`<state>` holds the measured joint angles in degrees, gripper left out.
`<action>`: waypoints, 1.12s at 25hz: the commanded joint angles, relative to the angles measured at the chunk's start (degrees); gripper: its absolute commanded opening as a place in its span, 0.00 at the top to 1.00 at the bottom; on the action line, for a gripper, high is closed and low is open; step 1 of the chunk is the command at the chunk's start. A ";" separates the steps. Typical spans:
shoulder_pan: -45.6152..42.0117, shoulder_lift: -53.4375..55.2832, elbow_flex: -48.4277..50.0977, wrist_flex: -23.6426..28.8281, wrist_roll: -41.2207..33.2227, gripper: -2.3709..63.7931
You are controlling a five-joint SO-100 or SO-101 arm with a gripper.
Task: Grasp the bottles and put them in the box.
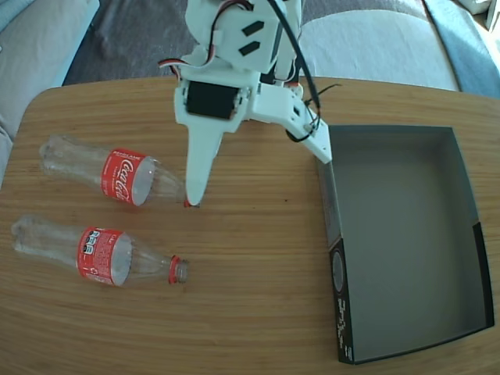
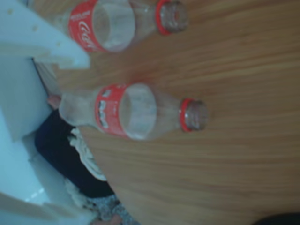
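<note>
Two clear bottles with red labels lie on their sides on the wooden table, left in the fixed view, necks pointing right. My white gripper point(image 1: 260, 180) is open wide. One fingertip point(image 1: 193, 197) is high above the table, hiding the far bottle's mouth in the fixed view. The wrist camera's mount reaches right, toward the box corner. The near bottle point(image 1: 98, 254) lies apart, untouched. The box point(image 1: 337, 266), dark grey inside, sits at the right with nothing in it. In the wrist view the far bottle point(image 2: 112, 21) lies beside a white finger point(image 2: 44, 42), and the near bottle point(image 2: 131, 112) is mid-frame.
The table's rounded edge point(image 1: 31, 109) curves along the left and back, with grey and blue cushions point(image 1: 375, 39) beyond it. Bare wood point(image 1: 258, 281) lies between the bottles and the box. Past the table edge in the wrist view, dark and pale fabric point(image 2: 70, 154) shows.
</note>
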<state>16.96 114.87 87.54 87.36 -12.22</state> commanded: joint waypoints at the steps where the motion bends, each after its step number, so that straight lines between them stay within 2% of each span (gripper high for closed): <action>1: 3.60 -0.62 -4.75 1.76 -0.35 0.35; 7: 5.71 -3.52 -12.39 10.81 0.09 0.35; 13: 1.32 -5.45 -15.47 10.72 0.18 0.35; 19: -0.26 -9.14 -15.56 7.38 -0.26 0.34; 24: -0.26 -12.48 -15.56 7.29 -0.35 0.20; 28: -2.64 -15.38 -15.56 7.12 -0.35 0.14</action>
<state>15.82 99.84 74.88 94.31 -12.48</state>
